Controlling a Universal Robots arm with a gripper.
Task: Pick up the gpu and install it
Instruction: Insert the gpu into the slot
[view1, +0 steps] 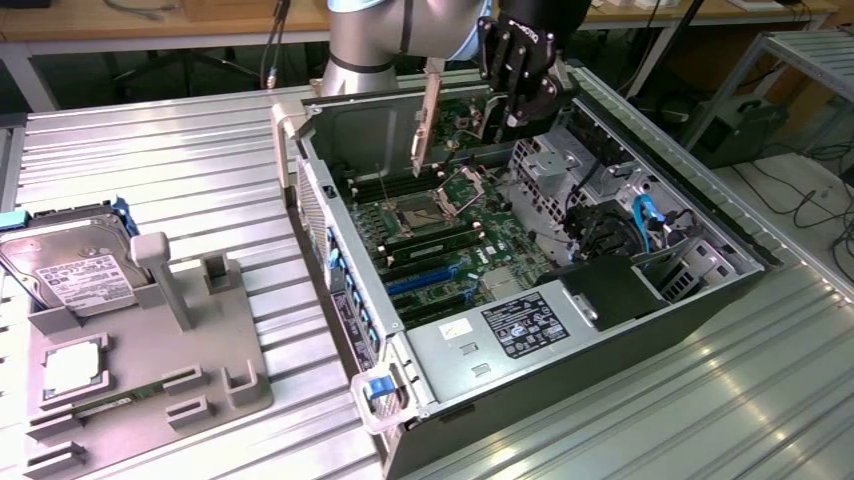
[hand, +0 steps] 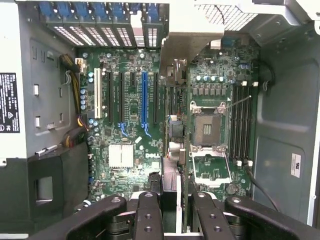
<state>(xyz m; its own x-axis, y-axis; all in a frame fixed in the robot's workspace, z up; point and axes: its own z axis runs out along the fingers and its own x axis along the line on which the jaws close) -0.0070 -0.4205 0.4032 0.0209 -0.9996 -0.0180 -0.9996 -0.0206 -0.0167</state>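
Observation:
The gpu (view1: 465, 120) hangs upright above the open computer case (view1: 358, 140), its pale bracket strip (view1: 430, 110) toward the exterior view's left. My gripper (view1: 518, 105) is shut on the card's other end, over the back part of the motherboard (view1: 441, 240). In the wrist view the gpu (hand: 172, 100) shows edge-on, running out from between my black fingers (hand: 148, 215), with my gripper (hand: 175, 217) clamped on it. The card sits apart from the board, between the expansion slots, among them a blue one (hand: 144, 100), and the CPU socket (hand: 206, 129).
A grey fixture (view1: 147, 340) at the exterior view's left holds a silver hard drive (view1: 67, 265) and a small square silver chip (view1: 74, 365). Inside the case are a black shroud (view1: 607, 290), blue cables (view1: 645, 225) and a drive cage (view1: 547, 165). Ribbed metal table (view1: 174, 170) surrounds everything.

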